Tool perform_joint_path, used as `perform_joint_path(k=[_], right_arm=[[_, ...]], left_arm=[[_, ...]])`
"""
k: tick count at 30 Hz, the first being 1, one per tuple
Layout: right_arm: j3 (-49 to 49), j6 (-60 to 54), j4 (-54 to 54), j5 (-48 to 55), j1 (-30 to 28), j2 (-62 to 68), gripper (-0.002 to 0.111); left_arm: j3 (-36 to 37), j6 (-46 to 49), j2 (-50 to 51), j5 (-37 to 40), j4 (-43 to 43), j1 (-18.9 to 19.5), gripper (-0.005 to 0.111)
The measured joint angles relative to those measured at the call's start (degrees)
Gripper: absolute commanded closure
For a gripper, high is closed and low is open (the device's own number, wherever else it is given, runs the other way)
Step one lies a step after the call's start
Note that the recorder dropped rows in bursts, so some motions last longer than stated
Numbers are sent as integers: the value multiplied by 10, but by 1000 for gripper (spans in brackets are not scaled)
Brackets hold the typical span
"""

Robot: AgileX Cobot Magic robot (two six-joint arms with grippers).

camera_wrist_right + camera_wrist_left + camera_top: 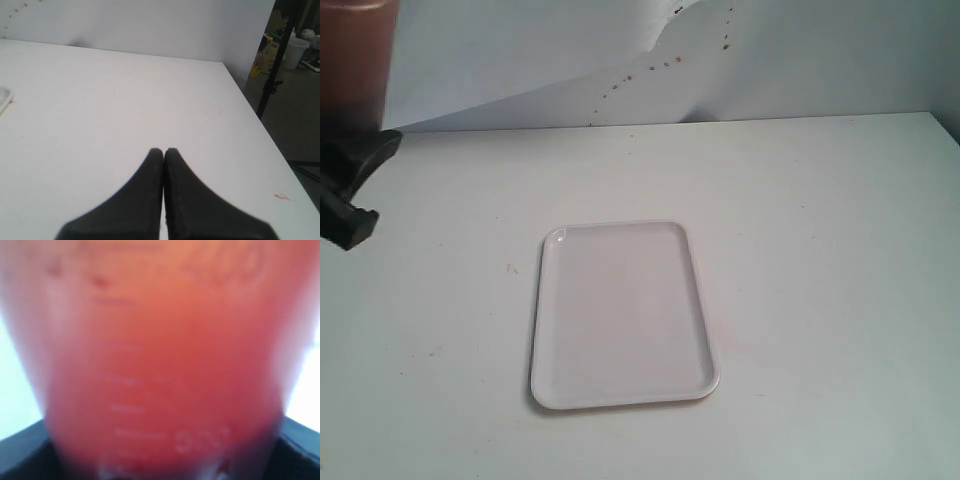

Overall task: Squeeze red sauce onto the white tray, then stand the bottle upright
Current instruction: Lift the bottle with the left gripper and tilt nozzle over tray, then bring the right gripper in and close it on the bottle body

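Observation:
The bottle (355, 60), a translucent red-tinted cylinder, stands out at the far left of the exterior view, above the table. My left gripper (350, 185) is shut on it from the side. In the left wrist view the bottle (165, 365) fills the picture as a red blur with pale scale marks, and my dark fingers (22, 455) show at its sides. Red sauce shows only through the bottle's wall. The white tray (545, 300) lies flat mid-table, its surface plain white. My right gripper (164, 150) is shut and empty over bare table, with a tray corner (4, 97) at that view's edge.
A white backdrop sheet (520, 50) with small reddish-brown specks hangs behind the table. In the right wrist view the table edge (260, 135) drops off to a floor with a black stand pole (277, 65) and a white bucket (296, 50).

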Motion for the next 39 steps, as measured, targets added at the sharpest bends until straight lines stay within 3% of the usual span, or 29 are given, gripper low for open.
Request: perform_joint_path(k=[5, 13, 17, 19, 23, 31, 36, 39], right_arm=[[0, 1, -4, -30, 0, 0, 108], [0, 73, 320, -296, 0, 0, 108], [0, 85, 379, -421, 0, 0, 108], [0, 119, 378, -435, 0, 0, 108], [-18, 176, 215, -382, 0, -1, 108], [-167, 483, -216, -344, 0, 81, 108], [-266, 679, -481, -439, 0, 223, 108], [-345, 742, -619, -547, 1, 382, 108]], left_arm=[[11, 20, -55, 8, 0, 0, 107], [33, 152, -19, 32, 0, 0, 107], [34, 233, 24, 26, 0, 0, 107], [33, 280, 55, 19, 0, -7, 107], [10, 333, 124, 19, 1, -43, 107], [-60, 356, 235, 23, 32, -78, 107], [-72, 362, 276, 86, 101, -103, 107], [-72, 363, 287, 135, 155, -130, 107]])
